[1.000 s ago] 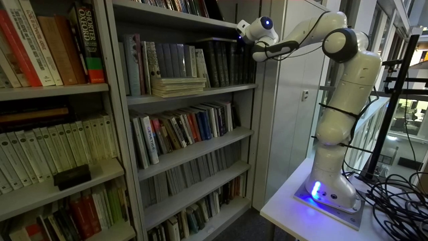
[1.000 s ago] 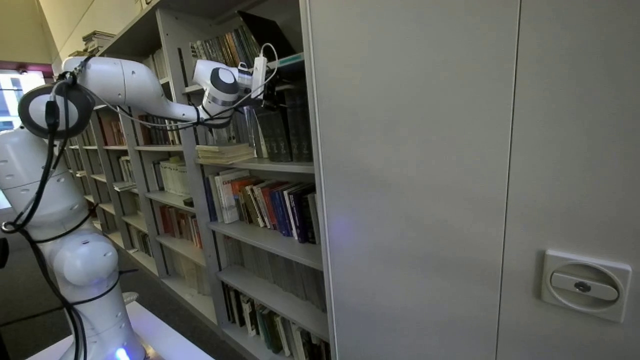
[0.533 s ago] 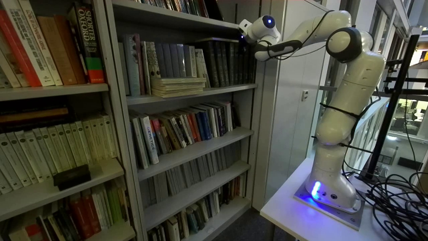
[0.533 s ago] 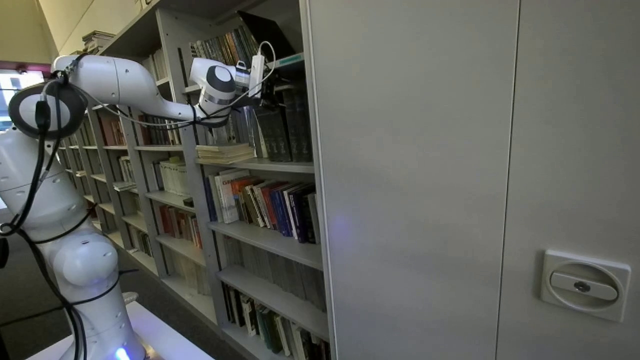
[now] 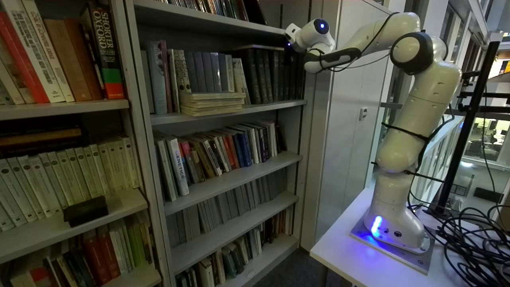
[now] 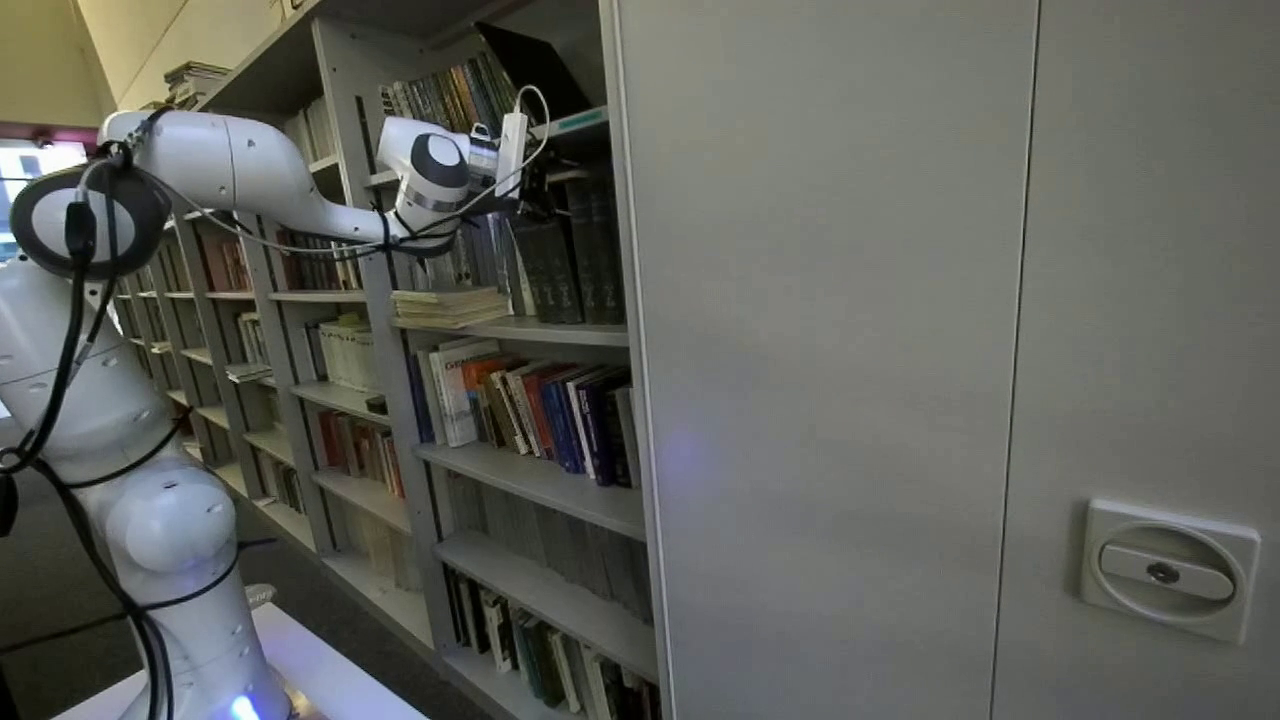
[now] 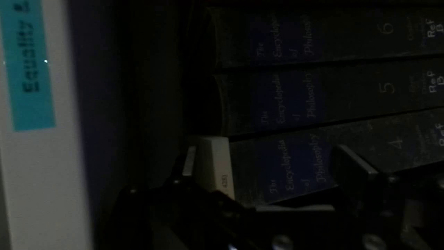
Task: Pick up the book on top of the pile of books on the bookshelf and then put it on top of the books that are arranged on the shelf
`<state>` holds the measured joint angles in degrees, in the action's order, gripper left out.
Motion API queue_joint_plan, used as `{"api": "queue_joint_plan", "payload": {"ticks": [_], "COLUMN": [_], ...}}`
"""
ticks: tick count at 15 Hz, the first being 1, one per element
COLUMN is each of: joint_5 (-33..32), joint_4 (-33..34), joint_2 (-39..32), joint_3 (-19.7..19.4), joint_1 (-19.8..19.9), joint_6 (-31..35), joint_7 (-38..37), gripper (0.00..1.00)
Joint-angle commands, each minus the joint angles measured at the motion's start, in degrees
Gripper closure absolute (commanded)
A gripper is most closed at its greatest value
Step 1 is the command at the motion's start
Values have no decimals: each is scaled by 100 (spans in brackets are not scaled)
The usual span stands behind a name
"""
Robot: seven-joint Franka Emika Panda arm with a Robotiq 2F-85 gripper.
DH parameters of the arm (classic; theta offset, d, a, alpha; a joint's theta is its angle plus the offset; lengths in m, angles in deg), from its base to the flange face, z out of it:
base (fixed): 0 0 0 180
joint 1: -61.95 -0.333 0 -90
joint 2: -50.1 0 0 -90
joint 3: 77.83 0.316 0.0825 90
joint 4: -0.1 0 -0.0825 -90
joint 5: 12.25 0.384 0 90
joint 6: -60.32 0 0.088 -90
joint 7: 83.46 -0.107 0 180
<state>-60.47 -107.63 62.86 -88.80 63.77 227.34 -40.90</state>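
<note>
Pile of books (image 5: 213, 104) lies flat on the left, at the near edge of the grey bookshelf (image 5: 239, 179). Behind it stand the arranged books (image 5: 205, 71), upright, the row running to dark volumes (image 5: 259, 75) at the far right. On top of these a pale book (image 7: 221, 158) lies flat. The gripper (image 7: 269, 156) faces it, jaws released and wide apart; whether they touch it cannot be told.

Room above pile (image 5: 212, 105) (books (image 5: 205, 71) behind)
</note>
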Motion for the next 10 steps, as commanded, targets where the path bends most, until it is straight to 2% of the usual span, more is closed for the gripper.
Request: {"api": "queue_joint_plan", "payload": {"ticks": [1,5,6,10], "joint_5": [33,232,422,798], "joint_4": [-507,-1114,-1304,-1715], "joint_2": [428,820,938,1177], "joint_3": [20,-88,-266,-492], "joint_1": [164,57,-193,-647], "joint_6": [265,486,556,702], "joint_7": [47,150,294,546], "gripper": [0,0,0,0]}}
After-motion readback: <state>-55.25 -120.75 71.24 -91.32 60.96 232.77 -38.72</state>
